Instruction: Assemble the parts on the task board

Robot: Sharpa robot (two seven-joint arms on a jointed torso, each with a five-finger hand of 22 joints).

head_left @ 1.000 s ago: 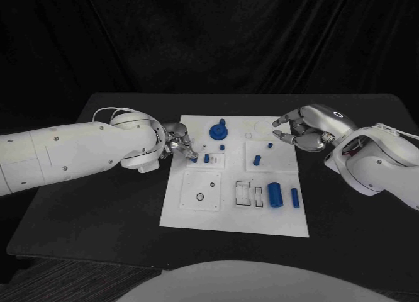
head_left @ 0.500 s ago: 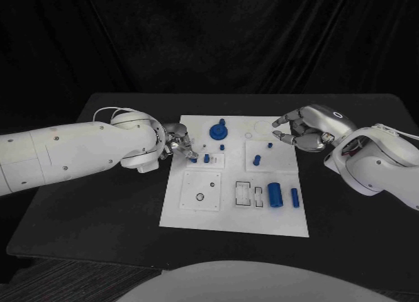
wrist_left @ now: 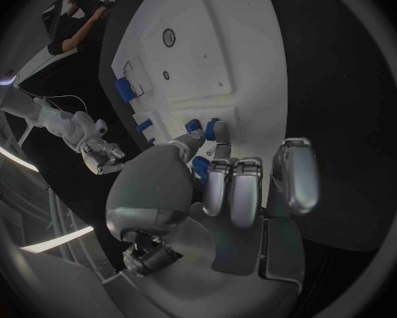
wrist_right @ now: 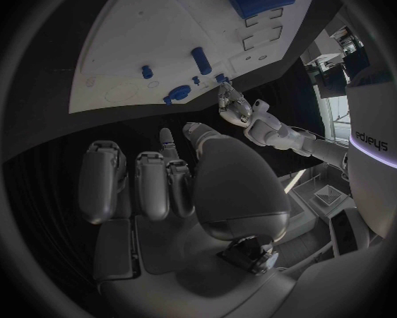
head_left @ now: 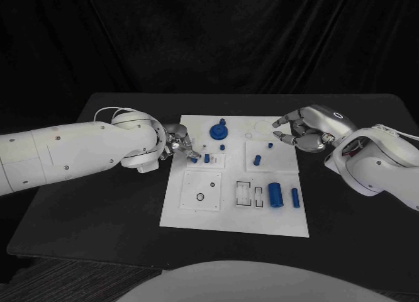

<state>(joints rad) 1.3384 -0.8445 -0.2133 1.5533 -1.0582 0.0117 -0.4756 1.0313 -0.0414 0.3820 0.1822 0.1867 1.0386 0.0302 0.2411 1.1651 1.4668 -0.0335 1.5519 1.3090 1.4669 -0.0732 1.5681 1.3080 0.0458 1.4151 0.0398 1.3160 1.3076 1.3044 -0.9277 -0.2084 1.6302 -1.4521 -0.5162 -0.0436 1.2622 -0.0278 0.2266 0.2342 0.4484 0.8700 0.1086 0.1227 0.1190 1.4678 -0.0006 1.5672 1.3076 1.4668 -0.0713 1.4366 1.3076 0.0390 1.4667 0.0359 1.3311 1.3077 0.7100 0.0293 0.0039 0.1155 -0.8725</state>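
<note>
Left wrist view: a small blue part (wrist_left: 195, 126) is being pinched by the left hand (wrist_left: 218, 191) at the task board (wrist_left: 198, 56); upright, gentle seating is being advised.

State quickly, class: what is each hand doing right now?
Left hand: pinches a small blue part at the task board edge.
Right hand: holds nothing, fingers curled, beside the board.

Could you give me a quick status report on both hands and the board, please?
Left hand fingertips on a small blue peg at the task board's left edge. Right hand hovering at the far right corner, holding nothing. Nothing in the way.
</note>
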